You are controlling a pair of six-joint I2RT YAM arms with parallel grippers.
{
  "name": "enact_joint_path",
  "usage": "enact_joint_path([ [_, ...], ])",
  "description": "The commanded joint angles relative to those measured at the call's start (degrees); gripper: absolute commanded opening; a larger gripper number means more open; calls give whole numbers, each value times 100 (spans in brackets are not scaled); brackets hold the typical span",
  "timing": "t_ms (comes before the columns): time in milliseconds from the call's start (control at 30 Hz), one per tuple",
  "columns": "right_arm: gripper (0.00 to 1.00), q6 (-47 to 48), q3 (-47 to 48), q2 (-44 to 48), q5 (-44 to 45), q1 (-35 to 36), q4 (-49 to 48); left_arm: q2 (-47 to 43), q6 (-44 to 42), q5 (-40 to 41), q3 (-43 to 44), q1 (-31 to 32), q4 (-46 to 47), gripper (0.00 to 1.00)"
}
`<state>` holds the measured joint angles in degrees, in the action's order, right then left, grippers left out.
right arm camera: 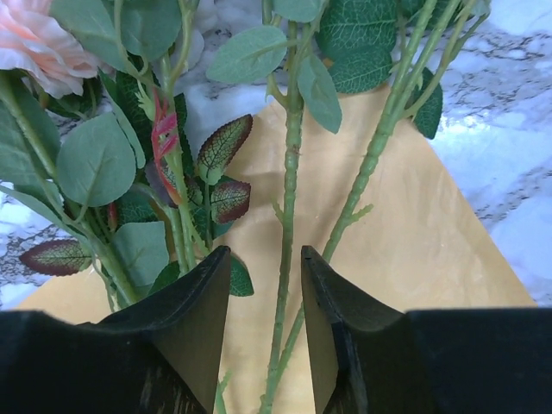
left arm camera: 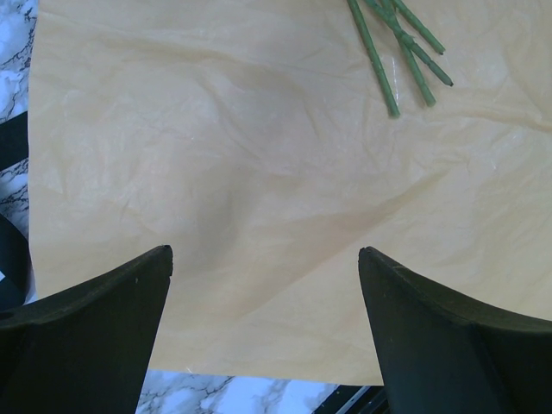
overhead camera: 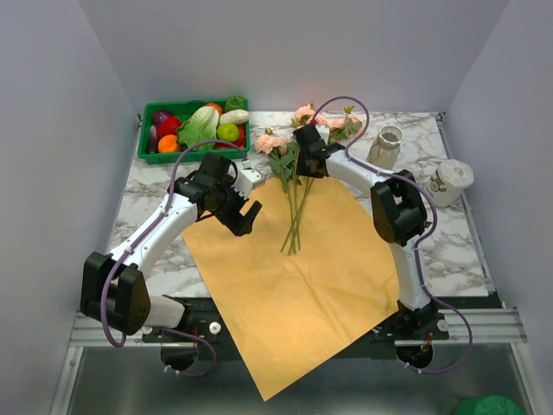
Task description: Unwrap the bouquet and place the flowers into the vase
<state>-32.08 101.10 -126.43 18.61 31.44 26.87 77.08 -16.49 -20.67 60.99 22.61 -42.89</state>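
Black left claw [left arm camera: 266, 254] hangs spread wide and empty above the orange-yellow paper [left arm camera: 259, 155]. Right claw [right arm camera: 266, 252] stands half apart astride one green stem, not clamped. Roses [overhead camera: 294, 216] lie across paper and table [overhead camera: 449, 251]. Vase [overhead camera: 386, 147] stands upright to their right.

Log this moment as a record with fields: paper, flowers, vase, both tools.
paper: orange-yellow sheet unfolded flat on the marble table, near corner past the front edge
flowers: pink roses lying loose, stem ends on the sheet, blooms beyond its far edge
vase: beige vase upright at back right, no flowers in it
left tool: open wide above bare sheet, holding nothing
right tool: jaws partly apart with one stem between them, not clamped
task state: unwrapped; flowers not yet in vase
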Motion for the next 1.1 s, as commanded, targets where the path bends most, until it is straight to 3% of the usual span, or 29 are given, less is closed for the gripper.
enact_joint_path([
  [0,46,-88,129,-303,-217,-24,-51,70,-30,-139,-8,-20,-8,97],
  [300,41,-299,24,-365,-393,-24,-16,35,-56,-139,-26,-20,-26,97],
  [367,36,-387,-81,-330,-481,-15,-33,35,-65,-148,-17,-20,-17,96],
  [433,28,-448,-152,-303,-551,-15,-51,18,-38,-157,-8,-20,-26,96],
  [467,17,-484,-222,-277,-543,-15,-51,18,-30,-201,9,-20,-43,96],
  [567,1,-580,-388,-40,-411,-7,-138,-26,-21,-236,35,-20,-70,96],
  [833,1,-300,-1478,1488,19,-6,-1165,-61,5,-227,132,-20,-149,96],
  [1067,1,148,-1778,2851,-68,-15,-1632,-35,85,-297,238,-20,-167,96],
])
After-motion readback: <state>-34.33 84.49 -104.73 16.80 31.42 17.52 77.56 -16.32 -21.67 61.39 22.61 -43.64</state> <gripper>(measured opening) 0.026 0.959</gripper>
